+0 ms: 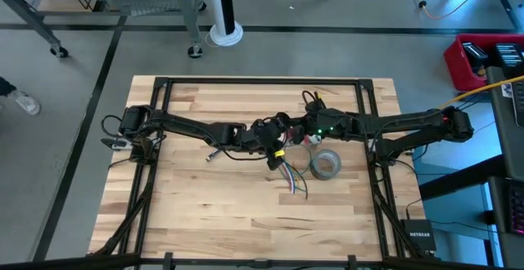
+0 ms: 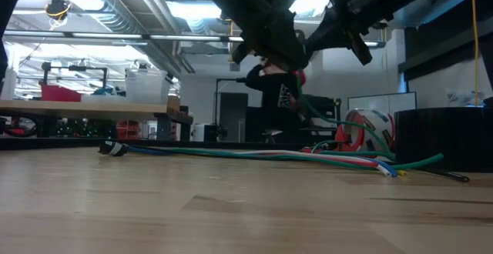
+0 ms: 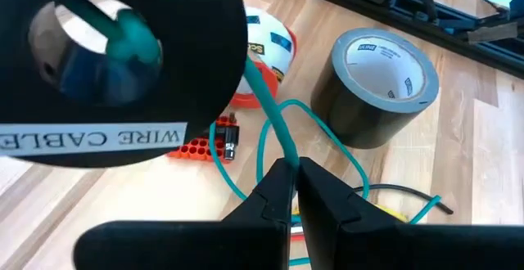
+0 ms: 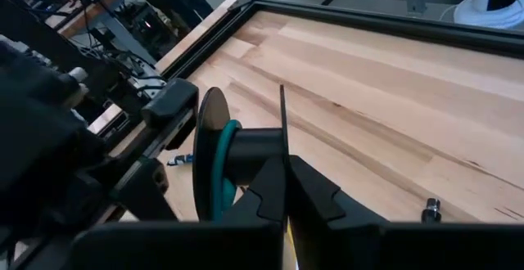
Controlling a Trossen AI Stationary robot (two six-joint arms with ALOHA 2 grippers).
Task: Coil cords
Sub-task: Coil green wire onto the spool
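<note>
High view: both arms meet over the middle of the wooden surface [image 1: 205, 213]. The left gripper [image 1: 277, 143] and right gripper [image 1: 304, 131] sit close together above the cords [image 1: 291, 178], whose coloured strands fan out beside a grey tape roll [image 1: 325, 164].

Low view: the cords [image 2: 293, 156] lie in a long line along the surface, ends splayed near the tape.

Left wrist view: the left gripper [image 3: 296, 172] has its fingers clamped together on a green wire [image 3: 274, 123] that runs up to a black spool [image 3: 123, 65] marked "WIRE CABLE".

Right wrist view: the right gripper [image 4: 285, 190] is pinched tight on the thin flange of the spool [image 4: 241, 159], a band of green wire already round its core.

Risk, as I judge it: the flange grip is narrow, so a tug from the left could twist the spool loose; slack wire may also snag the tape roll or slip off the core
</note>
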